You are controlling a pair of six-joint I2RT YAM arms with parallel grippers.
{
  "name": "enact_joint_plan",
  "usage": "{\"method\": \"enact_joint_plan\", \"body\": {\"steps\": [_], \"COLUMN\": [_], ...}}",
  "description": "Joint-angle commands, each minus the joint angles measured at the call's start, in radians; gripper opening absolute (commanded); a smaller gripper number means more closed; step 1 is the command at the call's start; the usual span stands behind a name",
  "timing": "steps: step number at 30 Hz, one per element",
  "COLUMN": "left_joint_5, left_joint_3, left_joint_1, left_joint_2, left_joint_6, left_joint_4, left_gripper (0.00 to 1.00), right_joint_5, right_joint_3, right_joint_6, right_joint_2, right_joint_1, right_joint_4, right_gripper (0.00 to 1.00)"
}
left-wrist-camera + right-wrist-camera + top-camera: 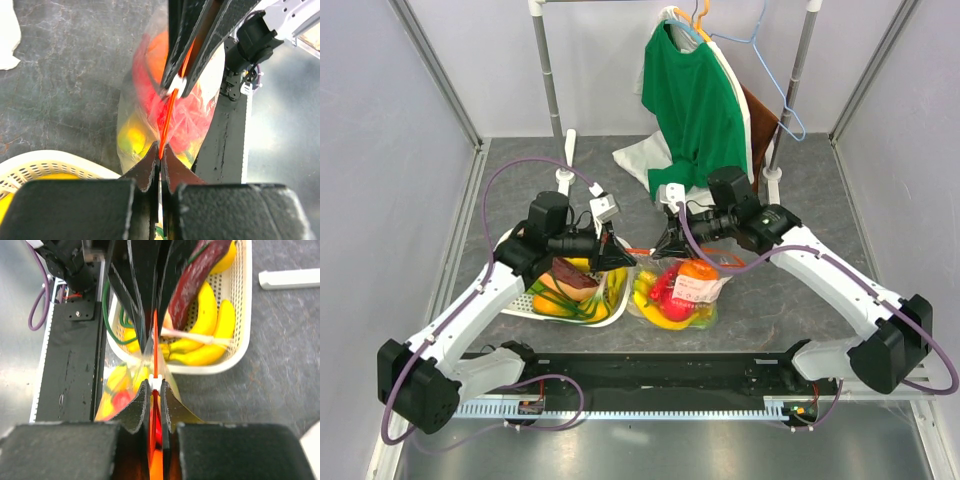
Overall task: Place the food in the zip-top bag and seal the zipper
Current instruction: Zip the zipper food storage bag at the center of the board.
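Observation:
The clear zip-top bag (678, 297) hangs between my grippers, holding an orange (698, 268), a red piece (665, 286) and a yellow banana (665, 320). Its orange-red zipper (170, 112) is stretched taut between them and also shows in the right wrist view (155, 342). My left gripper (160, 150) is shut on one end of the strip. My right gripper (156, 386) is shut on the strip at the white slider (156, 382). More bananas (212, 337) and a dark red-brown piece (196, 275) lie in the white lattice basket (525, 303).
A garment rack with a green shirt (695, 100) and hangers stands at the back, with white cloth (632, 160) on the floor below it. The black base rail (660, 372) runs along the near edge. A white bar (290, 277) lies beyond the basket.

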Motion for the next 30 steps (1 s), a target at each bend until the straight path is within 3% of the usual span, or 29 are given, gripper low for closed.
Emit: {"method": "enact_joint_plan", "body": {"steps": [1,15,30], "left_joint_5": [-0.034,-0.078,-0.098], "left_joint_3": [0.016,0.055,0.090], "left_joint_1": [0.040,0.135,0.148], "left_joint_2": [-0.039,-0.029,-0.012], "left_joint_6": [-0.033,-0.082,-0.050], "left_joint_4": [0.060,0.062,0.022], "left_gripper": [0.02,0.02,0.02], "right_joint_5": [-0.009,-0.012,0.065], "right_joint_3": [0.018,0.021,0.012], "right_joint_6": [-0.065,-0.276,-0.560], "right_joint_2": [-0.038,-0.110,-0.138], "right_joint_1": [-0.053,-0.204,-0.362], "right_joint_4": [-0.166,-0.460,-0.801], "right_gripper": [0.00,0.00,0.00]}}
